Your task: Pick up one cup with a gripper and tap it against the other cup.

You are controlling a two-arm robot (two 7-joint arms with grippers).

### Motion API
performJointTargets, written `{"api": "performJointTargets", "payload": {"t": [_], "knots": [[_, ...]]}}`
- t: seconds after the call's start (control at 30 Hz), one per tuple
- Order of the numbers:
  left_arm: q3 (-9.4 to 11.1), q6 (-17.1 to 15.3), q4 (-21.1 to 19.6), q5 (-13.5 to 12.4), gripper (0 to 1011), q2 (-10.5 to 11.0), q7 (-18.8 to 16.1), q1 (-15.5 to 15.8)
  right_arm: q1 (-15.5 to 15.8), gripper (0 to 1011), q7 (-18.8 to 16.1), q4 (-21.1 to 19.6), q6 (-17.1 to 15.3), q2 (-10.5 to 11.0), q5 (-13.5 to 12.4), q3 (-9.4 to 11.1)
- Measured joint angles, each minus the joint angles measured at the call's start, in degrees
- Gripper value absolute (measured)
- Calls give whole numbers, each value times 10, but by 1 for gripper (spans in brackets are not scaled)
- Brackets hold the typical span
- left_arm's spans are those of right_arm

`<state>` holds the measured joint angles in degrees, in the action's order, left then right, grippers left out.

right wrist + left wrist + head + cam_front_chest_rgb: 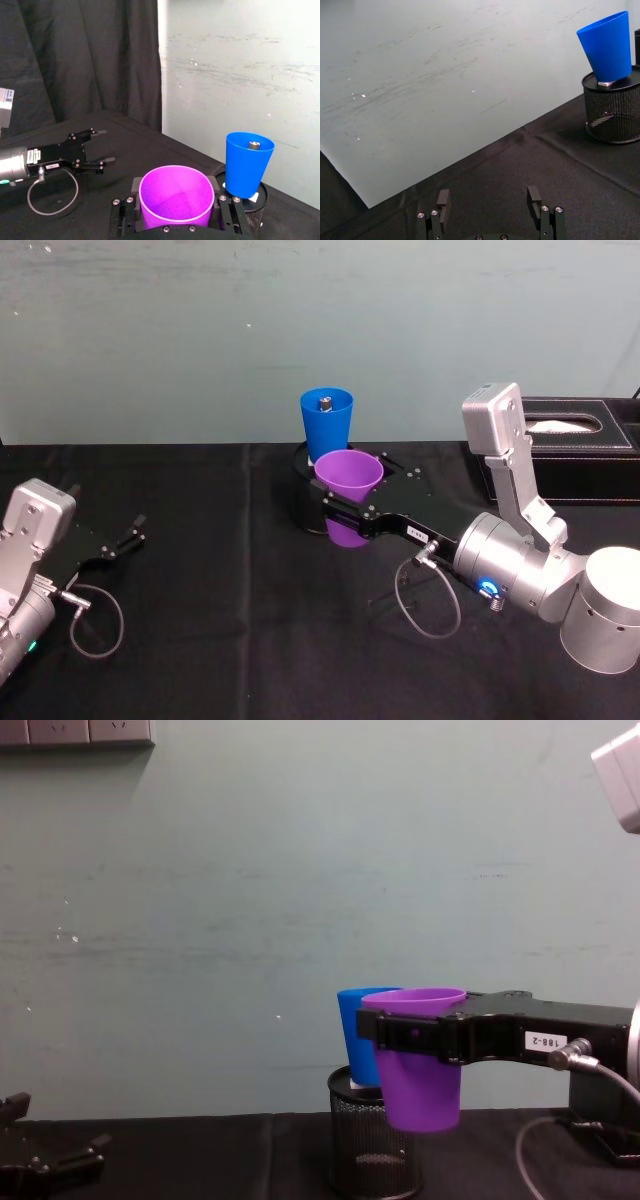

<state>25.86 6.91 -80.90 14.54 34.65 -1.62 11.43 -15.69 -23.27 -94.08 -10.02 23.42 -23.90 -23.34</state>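
Note:
The purple cup [348, 478] hangs upright above the table, with my right gripper [343, 512] shut on its sides. In the right wrist view the purple cup [176, 194] sits between the two jaws. The blue cup [327, 424] stands upright on top of a black mesh pen holder [303, 502], just behind the purple one. From the chest, the purple cup [421, 1065] overlaps the blue cup [354, 1042], at about the same height. The right wrist view shows a narrow gap between them. My left gripper [126, 538] rests open at the table's left.
A black tissue box [572, 445] stands at the back right, behind my right arm. Grey cables loop on the black cloth near each wrist. A pale wall rises right behind the pen holder [372, 1145]. Black cloth lies bare between the two arms.

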Motion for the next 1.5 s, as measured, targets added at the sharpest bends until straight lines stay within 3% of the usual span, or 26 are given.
{"api": "performJointTargets", "payload": {"t": [1.1,1.3,1.5], "knots": [[0,0,0,0,1000,0,0,0,-4,762,1,4,2,-1,-2,-2],[0,0,0,0,1000,0,0,0,-24,762,12,30,-5,-17,-8,-4],[0,0,0,0,1000,0,0,0,-61,762,28,82,-18,-46,-14,-5]]}}
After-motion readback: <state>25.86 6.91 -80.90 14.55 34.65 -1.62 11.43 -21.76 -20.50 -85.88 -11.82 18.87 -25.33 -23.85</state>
